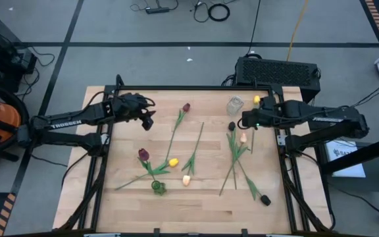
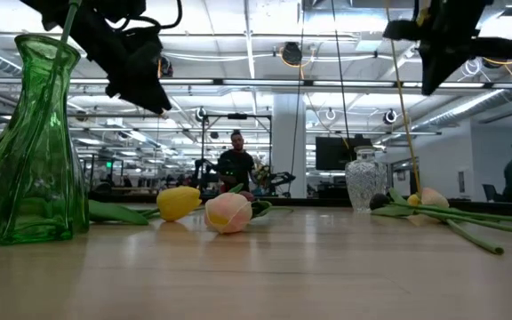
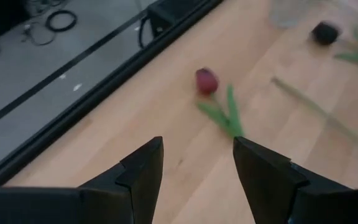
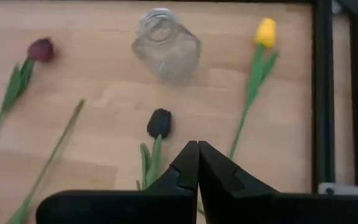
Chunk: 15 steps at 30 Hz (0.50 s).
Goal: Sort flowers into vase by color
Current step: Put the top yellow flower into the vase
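Observation:
Tulips lie scattered on the wooden table. A dark red one (image 1: 186, 106) (image 3: 207, 81) lies ahead of my left gripper (image 1: 147, 117) (image 3: 197, 165), which hovers open above the far left part. My right gripper (image 1: 245, 120) (image 4: 197, 155) hangs shut and empty just right of a black tulip (image 4: 160, 122), between the clear glass vase (image 1: 235, 105) (image 4: 166, 43) and a yellow tulip (image 1: 256, 99) (image 4: 265, 31). The green vase (image 1: 158, 187) (image 2: 25, 142) stands near the near edge with a green stem (image 2: 68, 22) rising from its mouth. A yellow tulip (image 1: 173, 161) (image 2: 178, 203) and a peach one (image 1: 186, 180) (image 2: 229, 213) lie beside it.
More tulips lie right of centre: a peach head (image 1: 243, 138), crossed green stems (image 1: 234, 158) and a black head (image 1: 266, 199) toward the near right. A loose stem (image 1: 196, 145) lies mid-table. A black box (image 1: 276, 70) sits behind the far edge. People stand in the room beyond.

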Motion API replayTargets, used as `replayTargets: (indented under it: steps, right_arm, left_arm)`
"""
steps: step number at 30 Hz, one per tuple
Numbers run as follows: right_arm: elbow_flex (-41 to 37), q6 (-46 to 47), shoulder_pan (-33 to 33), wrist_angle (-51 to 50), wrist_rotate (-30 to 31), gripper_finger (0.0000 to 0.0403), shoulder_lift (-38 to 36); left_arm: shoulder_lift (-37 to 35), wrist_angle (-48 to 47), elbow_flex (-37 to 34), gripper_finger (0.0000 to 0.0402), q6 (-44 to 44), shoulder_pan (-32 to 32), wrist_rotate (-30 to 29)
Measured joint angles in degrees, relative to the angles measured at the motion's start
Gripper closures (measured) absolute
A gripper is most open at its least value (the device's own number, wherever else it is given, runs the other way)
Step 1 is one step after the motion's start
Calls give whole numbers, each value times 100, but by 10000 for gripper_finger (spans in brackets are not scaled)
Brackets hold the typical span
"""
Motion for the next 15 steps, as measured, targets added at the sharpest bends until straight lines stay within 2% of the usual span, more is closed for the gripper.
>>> replayTargets:
  steps: [5, 8, 12, 15]
  right_arm:
    - [-312, 677, -489, 1, -270, 403, 137]
    - [-460, 691, -876, 51, -475, 398, 185]
    - [-538, 257, -1501, 93, -765, 380, 284]
    - [-558, -496, -2035, 365, -988, 359, 428]
  left_arm:
    - [0, 57, -2, 198, -6, 0, 406]
    - [0, 17, -4, 198, -4, 0, 659]
    - [0, 18, -4, 198, -6, -2, 820]
    - [0, 18, -4, 198, -4, -4, 831]
